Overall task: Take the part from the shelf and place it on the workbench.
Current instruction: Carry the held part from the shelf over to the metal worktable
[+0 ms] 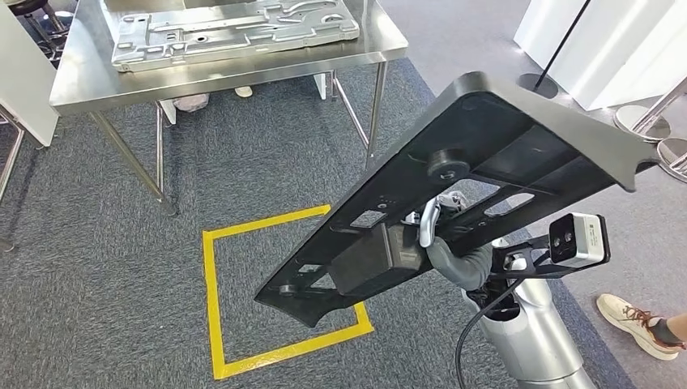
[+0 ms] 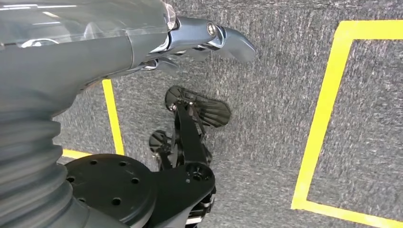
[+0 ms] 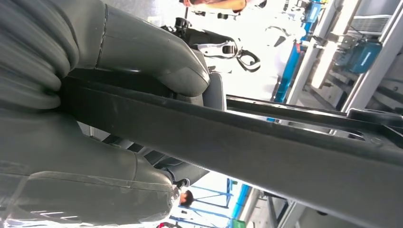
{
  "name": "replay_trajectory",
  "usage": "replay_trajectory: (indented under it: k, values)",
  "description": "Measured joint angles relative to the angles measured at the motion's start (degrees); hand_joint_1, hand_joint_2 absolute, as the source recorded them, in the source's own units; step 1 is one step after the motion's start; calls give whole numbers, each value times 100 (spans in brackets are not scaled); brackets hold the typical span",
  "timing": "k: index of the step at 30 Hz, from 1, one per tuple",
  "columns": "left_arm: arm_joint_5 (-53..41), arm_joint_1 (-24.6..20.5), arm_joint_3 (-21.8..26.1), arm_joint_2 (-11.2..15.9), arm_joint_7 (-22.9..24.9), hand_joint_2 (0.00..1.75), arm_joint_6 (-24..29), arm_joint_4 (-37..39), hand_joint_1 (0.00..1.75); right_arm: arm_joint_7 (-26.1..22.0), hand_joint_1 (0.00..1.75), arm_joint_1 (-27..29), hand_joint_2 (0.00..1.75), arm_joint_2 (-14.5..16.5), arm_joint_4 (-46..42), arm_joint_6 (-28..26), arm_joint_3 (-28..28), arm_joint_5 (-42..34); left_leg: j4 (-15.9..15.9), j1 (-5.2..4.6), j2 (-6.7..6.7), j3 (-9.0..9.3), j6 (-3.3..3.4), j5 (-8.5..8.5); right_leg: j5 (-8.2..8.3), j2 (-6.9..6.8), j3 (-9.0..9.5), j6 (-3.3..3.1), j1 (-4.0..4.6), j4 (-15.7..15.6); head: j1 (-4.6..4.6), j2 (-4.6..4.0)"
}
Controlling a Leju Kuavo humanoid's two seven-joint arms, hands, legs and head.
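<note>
one long black part (image 1: 486,162), a flat moulded panel with cut-outs and a round boss, fills the near right of the head view, held up in the air and tilted, its low end toward the yellow floor tape and its high end up to the right. the right robot hand (image 1: 441,243) grips it from below near its middle: a grey thumb and metal fingers wrap a bar of the part, and in the right wrist view the thick grey thumb (image 3: 157,57) presses one side of the black bar (image 3: 266,152) while the rest of the robot hand closes on the other side, clamped tight around it. the silver right arm (image 1: 531,340) rises from the bottom edge with a wrist camera (image 1: 579,241) beside it. the left robot hand (image 2: 209,40) hangs over the grey carpet (image 2: 275,118), holding nothing, its fingers curled in loosely; how far they close cannot be told. beneath the part a square of yellow tape (image 1: 212,300) marks the carpet. at the far right edge a person's shoe (image 1: 632,320) rests on the floor. farther off stands the steel surface (image 1: 81,89), carrying a large grey stamped metal sheet (image 1: 235,28), well apart from the part.
</note>
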Motion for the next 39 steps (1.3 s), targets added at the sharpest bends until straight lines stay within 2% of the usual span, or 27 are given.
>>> replay_trajectory:
  k: [2,3,4,5,8,10,11,13,14,15,16,17,18,19,20,22,24,26,28,29,30,31,32,34,35,36,39]
  values:
    - [-31,1,-6,0,-5,175,-20,0,0,-1,175,-1,175,-2,3,-54,2,-18,1,-7,-26,88,-24,-64,503,3,295,-46,6,-787,2,0]
    - [-45,-3,-11,0,-5,175,-25,0,0,-7,175,-1,175,-2,2,-78,4,-20,3,-18,-37,122,-46,-98,677,7,470,-74,21,-1192,-1,0]
    - [-58,-8,-18,1,-4,175,-28,0,0,-16,175,1,175,-3,0,-98,6,-19,6,-26,-44,140,-73,-127,777,13,593,-103,35,-1482,-4,0]
    - [-63,-11,-26,1,-3,175,-28,0,0,-30,175,7,175,-3,-2,-112,8,-11,9,-31,-48,146,-103,-151,782,19,644,-128,48,-1606,-9,0]
    - [-73,-14,-47,13,-3,175,-25,-1,0,-91,175,40,175,-9,-8,-122,15,36,10,-26,-45,173,-199,-217,729,33,682,-210,46,-1650,-14,0]
    - [-83,-18,-60,27,-8,175,-24,-2,0,-130,175,46,175,-12,-12,-121,22,68,268,-16,-19,82,-262,-360,692,32,763,-272,20,-1699,-33,0]
    - [-90,-19,-70,33,-10,175,-23,-2,0,-144,175,51,175,-12,-14,-122,27,87,583,-1,-5,-78,-285,-488,664,28,807,-296,15,-1713,-44,0]
    - [-103,-11,-88,31,-9,175,-22,-2,0,-166,175,79,175,-12,-14,-132,36,118,1400,17,8,-561,-320,-739,590,26,881,-323,18,-1716,-53,0]
    - [-107,-1,-95,31,-9,175,-21,-2,0,-175,175,101,175,-12,-13,-138,41,128,1674,23,9,-763,-331,-754,550,27,927,-324,19,-1715,-54,0]
    - [-109,10,-100,31,-8,175,-19,-2,0,-183,175,119,175,-12,-13,-144,46,133,1728,28,10,-865,-334,-643,506,30,985,-319,20,-1714,-54,0]
    - [-110,18,-103,32,-8,175,-15,-2,0,-191,175,131,175,-12,-13,-148,51,135,1535,32,13,-848,-327,-415,457,33,1057,-311,19,-1714,-55,0]
    - [-110,22,-106,33,-9,175,-12,-2,0,-196,175,136,175,-12,-13,-153,55,138,1151,34,18,-736,-307,-114,400,35,1137,-297,19,-1716,-55,0]
    - [-110,23,-109,36,-9,175,-8,-2,0,-200,175,136,175,-12,-13,-160,58,142,770,25,26,-591,-276,104,346,35,1209,-275,23,-1722,-51,0]
    - [-110,23,-110,38,-9,175,-6,-2,0,-202,175,134,175,-12,-13,-172,61,148,434,9,35,-448,-239,233,300,37,1260,-248,28,-1726,-49,0]
    - [-112,20,-113,40,-9,175,-6,-2,0,-201,175,136,175,-12,-13,-195,64,157,236,-11,42,-358,-204,261,267,38,1288,-217,32,-1739,-44,0]
    - [-114,16,-115,42,-12,175,-4,-2,0,-168,175,143,175,-12,-15,-287,70,194,104,-33,46,-286,-131,169,263,41,1314,-144,41,-1731,-42,0]
    - [-117,21,-118,40,-18,175,-1,-2,0,-97,175,156,175,-12,-20,-399,69,222,37,-9,33,-203,-60,126,279,38,1259,-86,37,-1561,-38,0]
    - [-127,23,-119,39,-24,175,0,-2,0,-39,175,172,175,-12,-24,-463,60,223,-11,9,23,-88,1,79,188,39,940,-56,25,-1032,-23,0]
    - [-148,22,-119,39,-30,175,0,-2,0,-20,175,213,175,-13,-24,-492,52,222,-19,2,14,7,34,-4,-69,41,402,-33,13,-290,-9,0]
    - [-157,26,-119,39,-31,175,1,-2,0,-18,175,236,175,-14,-24,-501,51,222,-18,-1,4,62,36,-54,-169,40,170,-19,8,-46,-7,0]
    - [-164,30,-119,39,-33,175,1,-2,0,-14,175,255,175,-14,-24,-510,49,222,-18,-3,-7,131,31,-109,-188,40,20,-12,5,25,-5,0]
    - [-168,34,-121,39,-33,175,1,-2,0,-9,175,264,175,-15,-26,-517,45,221,-18,-3,-18,210,19,-167,-83,40,-18,-9,5,-114,-4,0]
    - [-170,34,-123,37,-32,175,1,-2,0,-2,175,265,175,-15,-27,-523,39,217,-18,-4,-25,301,4,-232,150,40,32,-23,7,-435,-2,0]
    - [-174,29,-128,27,-32,175,1,-2,0,13,175,262,175,-16,-31,-529,25,209,-16,-11,-38,451,-38,-368,727,40,214,-80,27,-1186,-1,0]
    - [-175,19,-129,20,-32,175,2,-2,0,23,175,259,175,-16,-31,-531,21,207,-21,-18,-43,497,-71,-434,914,41,279,-113,43,-1430,2,0]
    - [-176,10,-130,15,-31,175,3,-2,0,33,175,256,175,-16,-37,-537,20,207,-17,-24,-45,540,-107,-471,996,45,309,-146,56,-1550,4,0]
    - [-175,-16,-130,14,-31,175,14,-2,0,62,175,221,175,-15,-63,-568,22,218,119,-31,-32,582,-199,-457,946,54,439,-244,45,-1633,2,0]
